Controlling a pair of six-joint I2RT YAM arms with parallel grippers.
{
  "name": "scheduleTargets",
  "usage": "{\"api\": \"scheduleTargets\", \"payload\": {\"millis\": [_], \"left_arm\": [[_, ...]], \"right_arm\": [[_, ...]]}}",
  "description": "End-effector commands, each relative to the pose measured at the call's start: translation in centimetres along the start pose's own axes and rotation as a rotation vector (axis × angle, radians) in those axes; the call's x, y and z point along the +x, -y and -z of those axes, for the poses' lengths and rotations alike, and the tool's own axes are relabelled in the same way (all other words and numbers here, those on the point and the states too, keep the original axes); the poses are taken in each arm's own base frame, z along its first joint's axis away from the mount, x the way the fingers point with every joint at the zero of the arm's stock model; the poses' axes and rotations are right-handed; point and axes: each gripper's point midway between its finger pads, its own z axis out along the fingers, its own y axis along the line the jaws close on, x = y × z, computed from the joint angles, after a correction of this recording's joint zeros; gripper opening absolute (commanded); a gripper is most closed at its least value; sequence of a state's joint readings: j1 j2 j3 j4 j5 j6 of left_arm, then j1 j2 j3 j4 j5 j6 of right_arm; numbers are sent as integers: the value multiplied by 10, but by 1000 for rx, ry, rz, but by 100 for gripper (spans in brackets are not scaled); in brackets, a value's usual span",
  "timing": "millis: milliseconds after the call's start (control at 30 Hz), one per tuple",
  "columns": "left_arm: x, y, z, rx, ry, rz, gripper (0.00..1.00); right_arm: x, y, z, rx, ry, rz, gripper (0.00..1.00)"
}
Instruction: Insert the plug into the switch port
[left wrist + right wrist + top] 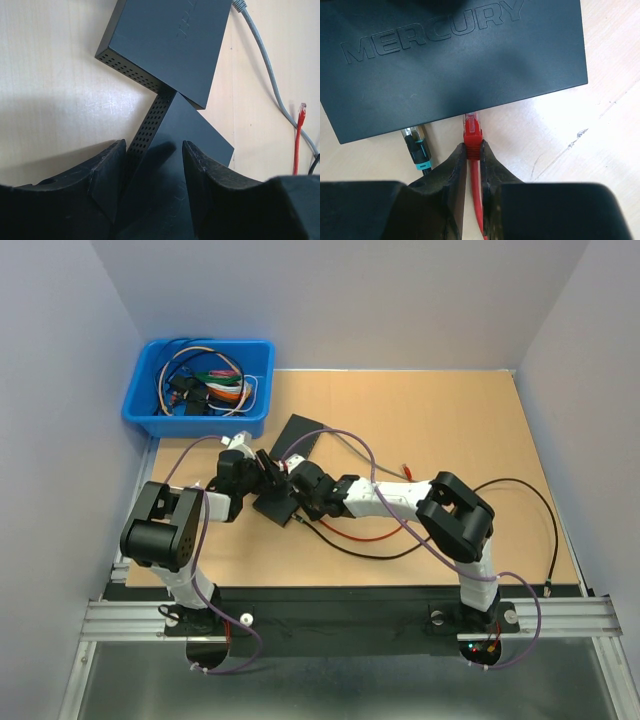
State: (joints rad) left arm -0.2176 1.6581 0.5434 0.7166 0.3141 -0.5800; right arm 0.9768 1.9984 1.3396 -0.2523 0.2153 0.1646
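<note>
The black Mercury switch (455,60) lies on the tan table, its port side facing my right gripper. That gripper (473,148) is shut on the red plug (472,132), whose clear tip reaches under the switch's edge at a port. A black plug with a teal band (417,145) sits in the port beside it. In the top view the switch (275,505) lies between both grippers. My left gripper (154,150) straddles the switch (200,135), one finger (107,175) against its perforated side. The left gripper (265,478) and right gripper (303,492) nearly meet.
A second dark box (170,40) lies just beyond the switch, also seen in the top view (300,430). The red cable (360,537) and a black cable (500,485) loop across the table. A blue bin (200,385) of cables stands at the back left.
</note>
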Motion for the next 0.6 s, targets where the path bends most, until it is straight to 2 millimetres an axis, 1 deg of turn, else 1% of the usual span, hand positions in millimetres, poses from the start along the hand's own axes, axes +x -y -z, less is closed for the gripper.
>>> {"api": "scheduleTargets", "payload": {"millis": [0, 100, 133, 200, 233, 367, 433, 567], "left_arm": [[54, -6, 6, -15, -198, 30, 60], [55, -7, 5, -9, -203, 28, 60], [56, -7, 5, -7, -205, 25, 60], [58, -5, 5, 7, -210, 24, 60], [59, -4, 5, 18, -210, 24, 60], [59, 0, 6, 40, -212, 18, 59], [60, 1, 6, 45, -212, 14, 59], [65, 2, 8, 50, -221, 14, 59]], "right_arm": [[-20, 12, 2, 47, 86, 8, 0], [-19, 8, 3, 14, 82, 35, 0], [-22, 6, 5, 1, 93, 52, 1], [-20, -1, 7, -43, 94, 76, 0], [-25, -6, 11, -83, 111, 97, 1], [-29, -18, 22, -164, 138, 126, 0], [-32, -18, 24, -167, 152, 153, 1], [-39, -11, 22, -162, 163, 132, 0]]}}
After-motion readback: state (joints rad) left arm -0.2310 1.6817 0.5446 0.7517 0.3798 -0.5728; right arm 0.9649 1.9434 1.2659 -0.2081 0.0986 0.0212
